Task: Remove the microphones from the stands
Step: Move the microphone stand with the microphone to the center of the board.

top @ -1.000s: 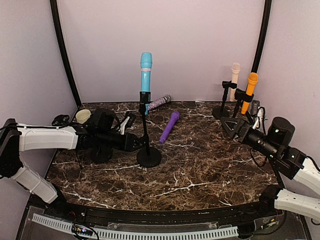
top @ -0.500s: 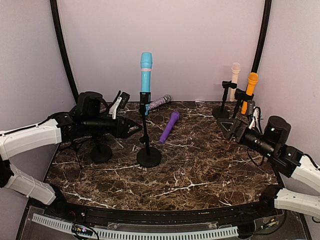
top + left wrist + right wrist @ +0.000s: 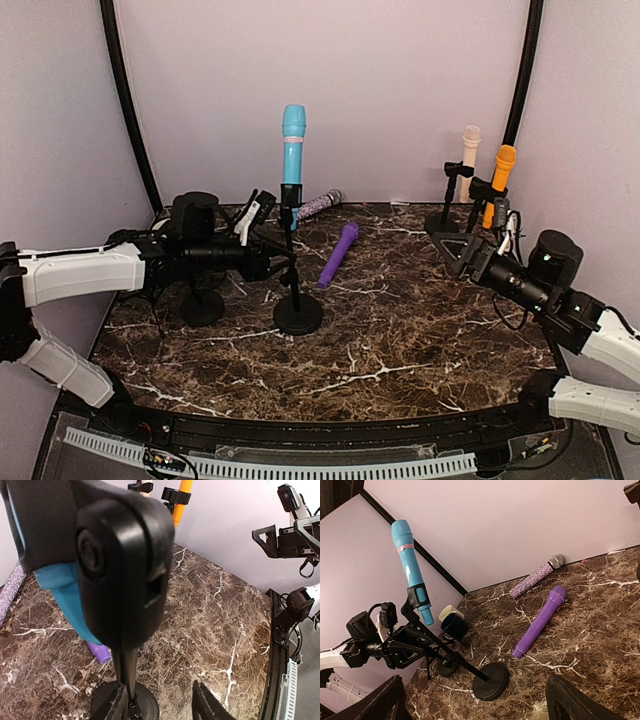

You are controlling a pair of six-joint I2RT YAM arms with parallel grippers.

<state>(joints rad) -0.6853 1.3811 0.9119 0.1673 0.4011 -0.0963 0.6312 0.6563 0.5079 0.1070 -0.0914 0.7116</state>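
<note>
In the left wrist view the stand's clip [image 3: 120, 565], blurred, fills the upper left, hiding all but a teal patch of the blue microphone [image 3: 57, 582] and all but a stub of the purple microphone [image 3: 100, 653], and the left pincer [image 3: 158, 687] shows only two fingertips [image 3: 116, 705] at the bottom edge. In the right wrist view the right pincer [image 3: 473, 680] is cropped to dark wedges in the lower corners. In the top view the left pincer merges with the dark stand pole [image 3: 294, 285], so contact cannot be told.

At least five microphones [image 3: 292, 140]; four stands [image 3: 298, 318].
</note>
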